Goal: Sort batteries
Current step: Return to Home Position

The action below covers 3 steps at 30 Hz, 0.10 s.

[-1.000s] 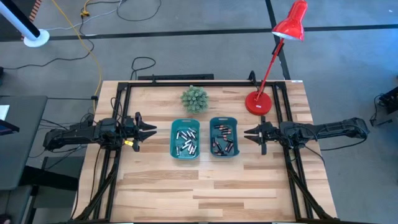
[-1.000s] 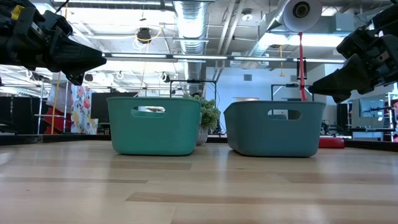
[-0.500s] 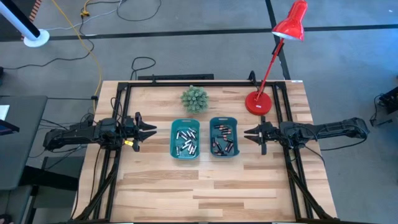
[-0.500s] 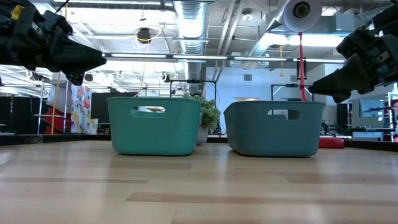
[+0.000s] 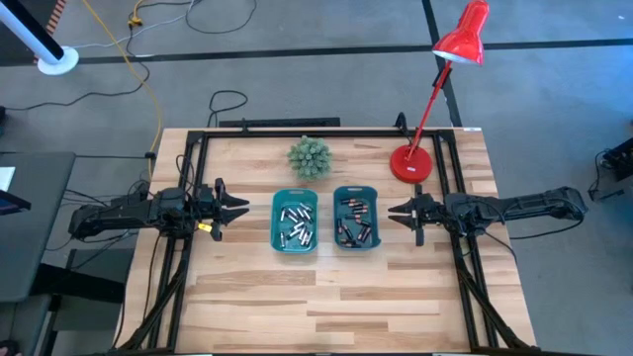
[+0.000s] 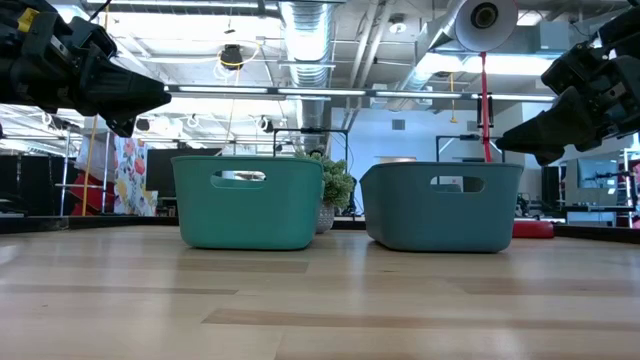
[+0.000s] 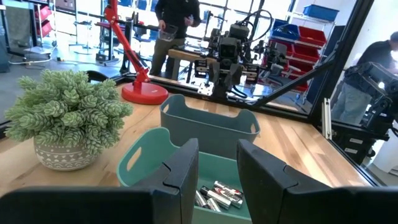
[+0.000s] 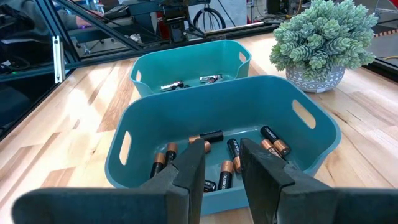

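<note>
Silver batteries [image 5: 296, 223] are heaped in the left bin [image 5: 295, 193]. Dark batteries [image 5: 355, 222] with copper tips lie in the right bin [image 5: 356, 188] just beside it, at mid-table [image 5: 326, 297]. Print on some of the dark cells can be read. The left gripper [image 5: 237, 210] is held left of the bins and the right gripper [image 5: 394, 212] right of them, both raised, fingers spread and empty. A plant [image 5: 309, 156] and a red lamp [image 5: 413, 163] are set farther back.
</note>
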Motion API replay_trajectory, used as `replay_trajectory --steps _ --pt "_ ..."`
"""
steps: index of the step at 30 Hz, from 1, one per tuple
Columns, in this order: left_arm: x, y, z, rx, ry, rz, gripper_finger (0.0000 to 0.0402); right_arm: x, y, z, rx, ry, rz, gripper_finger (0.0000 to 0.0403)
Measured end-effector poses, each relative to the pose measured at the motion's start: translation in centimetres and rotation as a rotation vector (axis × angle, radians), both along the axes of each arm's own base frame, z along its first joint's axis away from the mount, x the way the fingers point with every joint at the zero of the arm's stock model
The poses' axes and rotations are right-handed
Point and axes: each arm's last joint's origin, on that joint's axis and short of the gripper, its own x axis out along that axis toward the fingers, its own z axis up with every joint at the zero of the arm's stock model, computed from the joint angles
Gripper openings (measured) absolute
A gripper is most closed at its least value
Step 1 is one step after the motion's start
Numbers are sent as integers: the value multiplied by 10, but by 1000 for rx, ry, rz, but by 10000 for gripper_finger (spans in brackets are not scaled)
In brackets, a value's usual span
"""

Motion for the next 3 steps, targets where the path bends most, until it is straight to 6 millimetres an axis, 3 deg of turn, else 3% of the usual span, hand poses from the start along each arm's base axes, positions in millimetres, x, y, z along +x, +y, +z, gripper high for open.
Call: replay_trajectory --steps 3 --pt "0 0 0 0 1 0 105 0 0 0 0 -1 0 118"
